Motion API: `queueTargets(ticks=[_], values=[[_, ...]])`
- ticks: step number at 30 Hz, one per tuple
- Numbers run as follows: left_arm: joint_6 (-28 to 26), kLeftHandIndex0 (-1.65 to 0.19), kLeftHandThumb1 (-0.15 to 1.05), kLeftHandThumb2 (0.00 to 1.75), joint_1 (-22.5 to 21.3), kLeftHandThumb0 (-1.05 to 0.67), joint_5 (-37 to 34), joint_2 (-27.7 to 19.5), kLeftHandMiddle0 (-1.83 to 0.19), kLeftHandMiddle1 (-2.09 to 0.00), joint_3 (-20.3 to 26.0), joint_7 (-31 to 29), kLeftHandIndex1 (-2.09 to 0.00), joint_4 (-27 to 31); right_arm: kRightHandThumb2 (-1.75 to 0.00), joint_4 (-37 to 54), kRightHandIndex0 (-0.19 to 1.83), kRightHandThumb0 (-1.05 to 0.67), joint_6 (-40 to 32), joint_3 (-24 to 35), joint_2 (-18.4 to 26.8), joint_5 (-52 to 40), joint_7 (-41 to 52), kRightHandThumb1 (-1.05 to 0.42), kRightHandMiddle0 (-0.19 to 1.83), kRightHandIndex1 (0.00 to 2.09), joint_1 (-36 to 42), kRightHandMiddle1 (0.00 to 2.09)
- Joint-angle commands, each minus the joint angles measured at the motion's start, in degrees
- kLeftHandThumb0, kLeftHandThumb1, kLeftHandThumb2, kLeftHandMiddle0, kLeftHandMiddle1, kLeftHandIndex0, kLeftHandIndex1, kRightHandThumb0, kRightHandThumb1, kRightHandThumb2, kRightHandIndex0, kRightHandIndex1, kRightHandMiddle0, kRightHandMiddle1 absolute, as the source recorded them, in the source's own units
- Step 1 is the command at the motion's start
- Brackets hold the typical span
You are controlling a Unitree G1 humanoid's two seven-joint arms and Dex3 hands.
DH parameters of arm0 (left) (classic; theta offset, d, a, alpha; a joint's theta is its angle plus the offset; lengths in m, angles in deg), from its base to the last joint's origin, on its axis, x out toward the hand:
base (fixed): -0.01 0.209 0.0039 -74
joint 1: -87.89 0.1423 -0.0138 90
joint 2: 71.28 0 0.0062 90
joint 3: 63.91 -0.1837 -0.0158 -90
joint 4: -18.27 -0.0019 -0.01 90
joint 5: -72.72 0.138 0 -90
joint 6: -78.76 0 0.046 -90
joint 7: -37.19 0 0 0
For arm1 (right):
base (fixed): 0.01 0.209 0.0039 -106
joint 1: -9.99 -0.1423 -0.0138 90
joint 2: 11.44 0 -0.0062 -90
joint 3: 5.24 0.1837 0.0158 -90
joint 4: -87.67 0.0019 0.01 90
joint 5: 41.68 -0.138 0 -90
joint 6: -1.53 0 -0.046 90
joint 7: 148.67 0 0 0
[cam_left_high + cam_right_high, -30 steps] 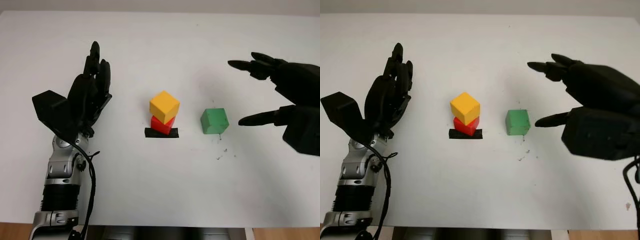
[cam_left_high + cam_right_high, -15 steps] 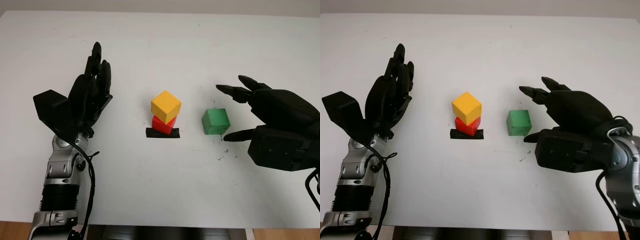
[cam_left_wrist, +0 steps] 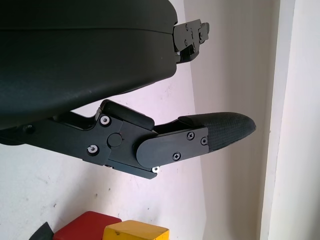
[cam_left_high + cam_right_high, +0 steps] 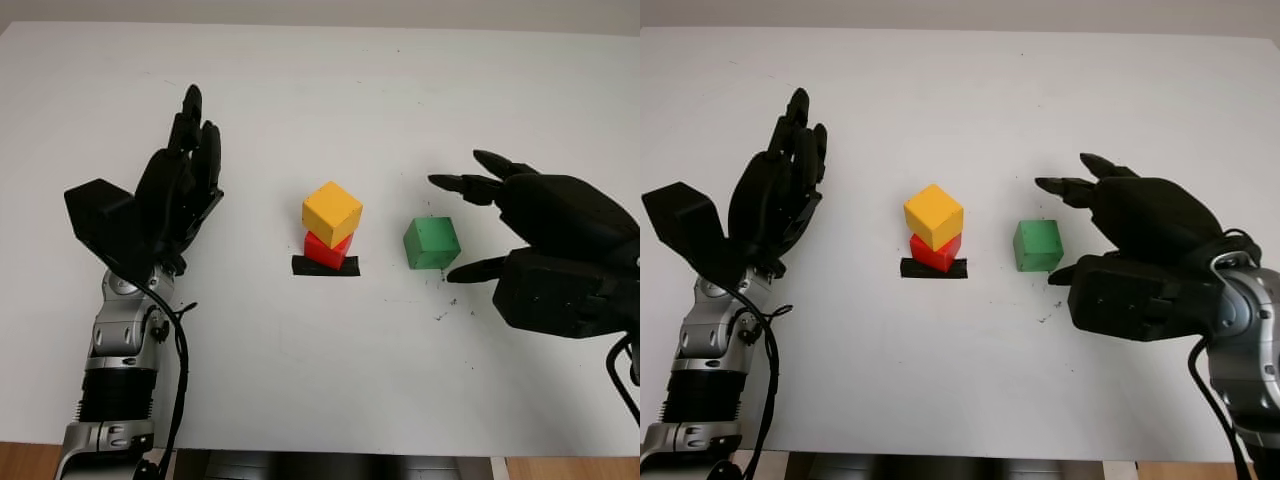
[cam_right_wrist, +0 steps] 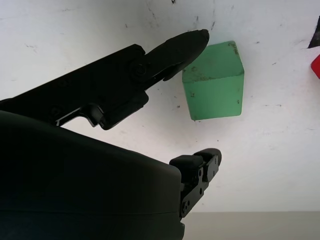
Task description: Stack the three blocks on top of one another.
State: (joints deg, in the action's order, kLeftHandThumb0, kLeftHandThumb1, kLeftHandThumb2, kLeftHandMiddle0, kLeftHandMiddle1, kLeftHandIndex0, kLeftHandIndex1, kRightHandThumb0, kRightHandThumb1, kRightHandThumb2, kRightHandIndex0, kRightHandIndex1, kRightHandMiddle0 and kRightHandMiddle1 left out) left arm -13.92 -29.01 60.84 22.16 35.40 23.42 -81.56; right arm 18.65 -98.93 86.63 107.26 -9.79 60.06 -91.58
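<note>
Since the green block (image 4: 431,243) sits just to the left of our right hand (image 4: 545,250), that open, empty hand is nearer than our open left hand (image 4: 160,205).

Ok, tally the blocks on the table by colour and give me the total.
Yellow block: 1, on top of the red one
Red block: 1, on the black tape strip
Green block: 1, alone on the table, beside the open right hand
Total: 3 blocks
</note>
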Motion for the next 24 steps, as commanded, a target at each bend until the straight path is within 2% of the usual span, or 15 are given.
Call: queueTargets(ticks=[1, 7, 21, 24], values=[[0.1, 0.19, 1.05, 0.6, 0.2, -0.82, 0.0, -0.4, 0.18, -0.05, 0.1, -0.1, -0.05, 1.1, -0.05, -0.4, 0.11, -0.54, 0.9, 0.2, -0.2, -0.1, -0.8, -0.81, 0.47, 0.1, 0.7, 0.18], [0.3, 0.18, 1.05, 0.6, 0.0, -0.8, -0.2, -0.4, 0.18, -0.06, 0.2, -0.4, -0.05, 0.9, -0.05, -0.9, 0.14, -0.51, 0.5, -1.0, 0.1, 0.7, 0.0, -0.8, 0.49, 0.1, 0.5, 0.22], [-0.1, 0.18, 1.05, 0.6, 0.1, -0.8, 0.5, -0.6, 0.18, -0.05, -0.1, -0.3, -0.05, 1.2, -0.06, -4.8, 0.19, -0.56, 3.8, -2.5, -0.4, 1.5, -1.9, -0.83, 0.51, 0.08, 0.2, 0.28], [-0.2, 0.18, 1.05, 0.6, 0.2, -0.79, 0.5, -0.4, 0.18, -0.05, -0.2, -0.3, -0.05, 1.4, -0.06, -5.5, 0.2, -0.56, 4.7, -2.7, -0.7, 1.4, -2.8, -0.82, 0.48, 0.07, 0.2, 0.35]])
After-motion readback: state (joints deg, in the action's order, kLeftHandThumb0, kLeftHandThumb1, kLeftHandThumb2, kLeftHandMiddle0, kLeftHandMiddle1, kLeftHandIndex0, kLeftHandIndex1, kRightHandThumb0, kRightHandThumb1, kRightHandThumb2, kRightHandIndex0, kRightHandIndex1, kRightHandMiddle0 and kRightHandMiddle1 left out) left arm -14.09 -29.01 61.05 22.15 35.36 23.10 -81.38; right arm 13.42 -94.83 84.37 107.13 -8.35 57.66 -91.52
